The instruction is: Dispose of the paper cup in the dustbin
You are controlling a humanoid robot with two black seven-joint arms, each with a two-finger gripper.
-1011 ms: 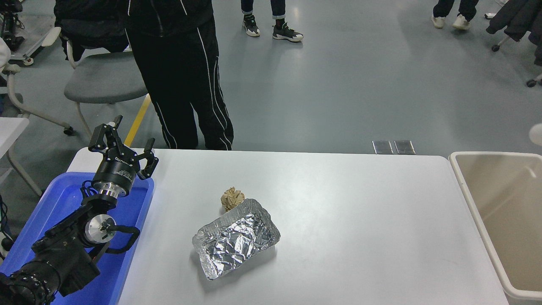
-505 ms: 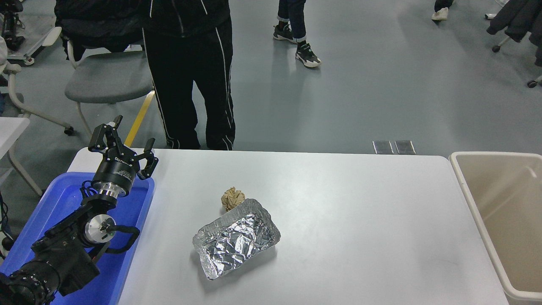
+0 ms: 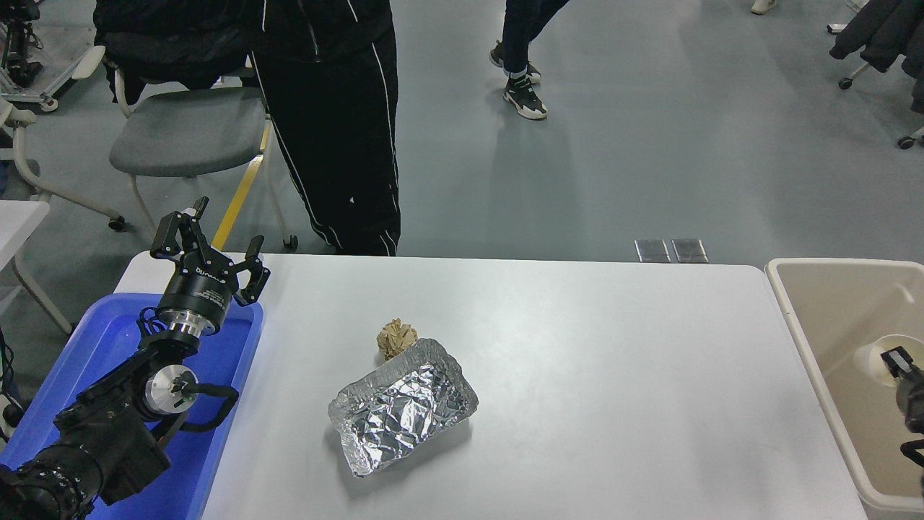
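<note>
The right pincer came in at the picture's right edge over the inside of the dustbin, one black finger laid on the rim of the paper cup, though whether it pinched the cup could not be told. The left pincer sat parked with fingers spread above the blue tray, far left of the dustbin. On the tabletop left of the dustbin lay a crumpled foil tray touching a brown paper ball.
</note>
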